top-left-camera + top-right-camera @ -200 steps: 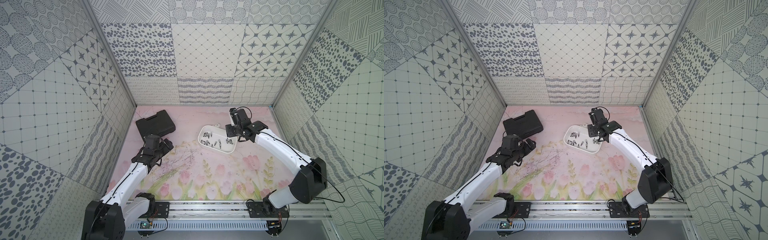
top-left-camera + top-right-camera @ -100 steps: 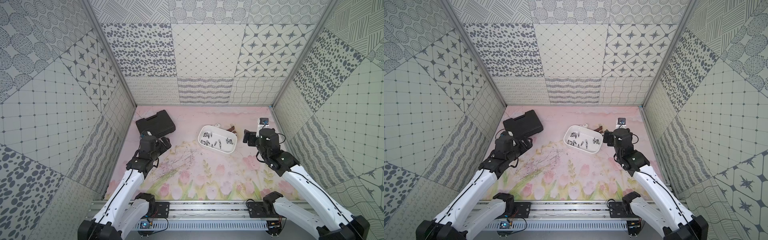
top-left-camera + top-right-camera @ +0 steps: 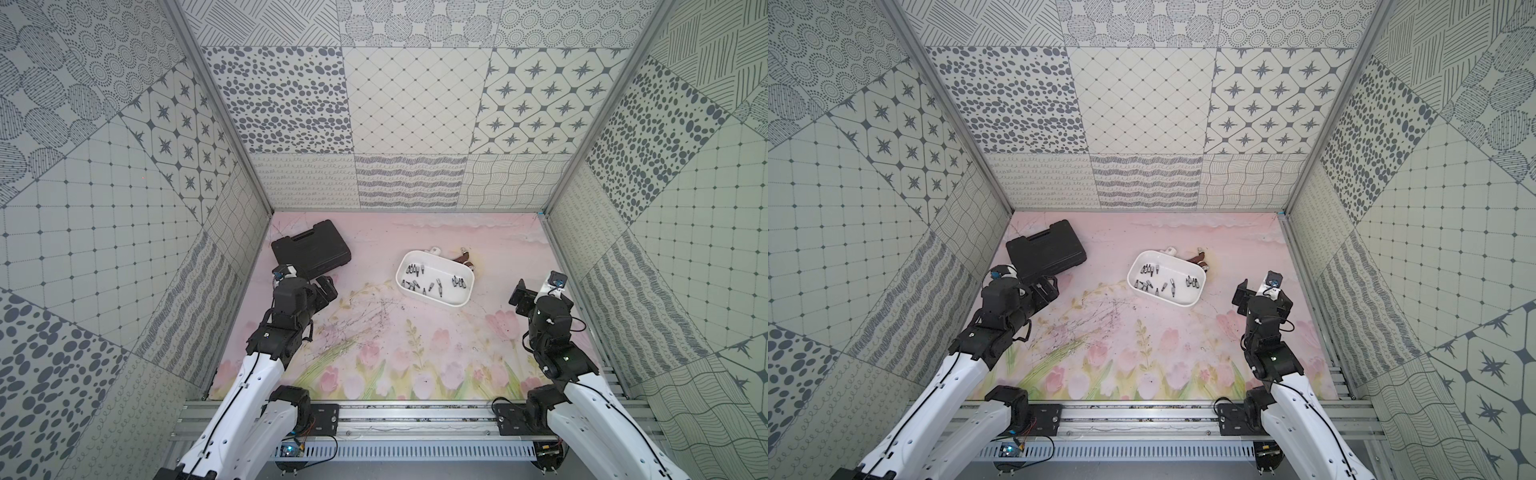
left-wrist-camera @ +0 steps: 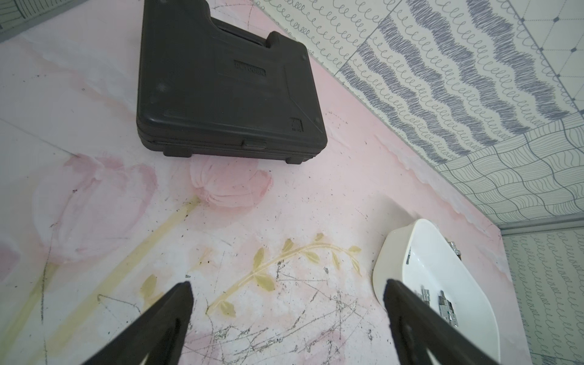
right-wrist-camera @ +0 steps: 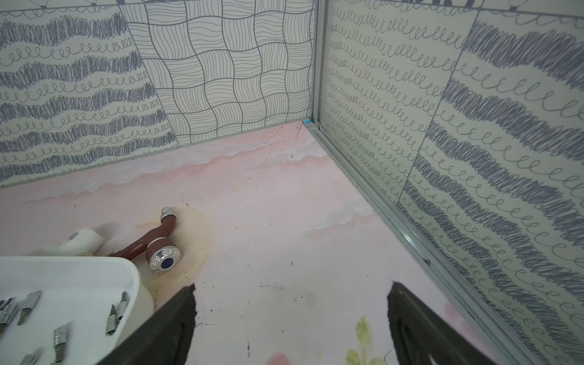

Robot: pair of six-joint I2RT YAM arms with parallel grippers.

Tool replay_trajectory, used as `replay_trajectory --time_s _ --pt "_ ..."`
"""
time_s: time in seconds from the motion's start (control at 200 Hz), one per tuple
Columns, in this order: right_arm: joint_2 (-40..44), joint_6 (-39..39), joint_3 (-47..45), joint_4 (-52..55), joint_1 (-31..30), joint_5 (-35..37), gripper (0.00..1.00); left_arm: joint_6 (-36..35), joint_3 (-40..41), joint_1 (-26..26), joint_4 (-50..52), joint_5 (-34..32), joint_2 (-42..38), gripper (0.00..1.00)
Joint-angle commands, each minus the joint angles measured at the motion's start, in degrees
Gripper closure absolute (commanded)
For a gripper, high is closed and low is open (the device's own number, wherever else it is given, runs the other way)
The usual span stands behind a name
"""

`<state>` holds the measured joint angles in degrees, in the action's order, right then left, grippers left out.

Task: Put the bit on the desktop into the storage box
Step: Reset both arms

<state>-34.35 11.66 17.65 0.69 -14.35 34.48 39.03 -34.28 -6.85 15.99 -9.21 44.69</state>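
While your left pincer [image 4: 287, 284] and right pincer [image 5: 292, 284] gape empty, the white shallow plastic storage box [image 3: 430, 297] of silvery bits [image 3: 457, 282] sits between them.

No wording here can be read from where I stand. The black tool case [image 4: 221, 85] has an embossed nameplate on its lid, but the letters are too faint to make out.

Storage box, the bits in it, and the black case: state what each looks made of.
Storage box: likely plastic, smooth glossy white, with soft highlights and rounded moulded corners. Bits: metal, probably steel, bright and silvery with sharp reflections. Black case: seemingly hard moulded plastic, matte and lightly textured, with moulded-in ribs, a latch and a handle cut-out.
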Motion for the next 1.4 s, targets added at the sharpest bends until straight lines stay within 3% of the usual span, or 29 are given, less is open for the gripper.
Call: replay_trajectory --time_s 0.0,0.215,0.41,0.96,1.276,1.396 --pt "0.7 -0.6 -4.6 -10.1 0.6 2.5 0.03 -3.3 2.1 0.2 -2.4 -4.3 -2.8 0.01" --pt "-6.8 -1.0 -8.9 -17.7 1.8 2.2 0.03 -6.4 4.2 0.2 -4.2 -5.6 -5.4 0.01" --pt "-12.8 -4.0 -8.2 -24.0 2.3 -2.5 0.03 -7.1 5.9 0.2 -5.5 -5.7 -6.8 0.01" --pt "-39.5 -16.8 -4.4 -52.3 3.4 -20.8 0.03 -9.7 6.0 0.1 -4.8 -6.3 -6.1 0.01" --pt "-56.3 -15.3 -2.9 -67.6 7.2 -30.1 0.03 -10.4 5.8 0.1 -4.8 -7.2 -5.5 0.01" --pt "-54.1 -13.8 1.5 -56.0 8.9 -31.7 0.03 -10.6 5.8 0.2 -4.9 -7.8 -5.0 0.01"
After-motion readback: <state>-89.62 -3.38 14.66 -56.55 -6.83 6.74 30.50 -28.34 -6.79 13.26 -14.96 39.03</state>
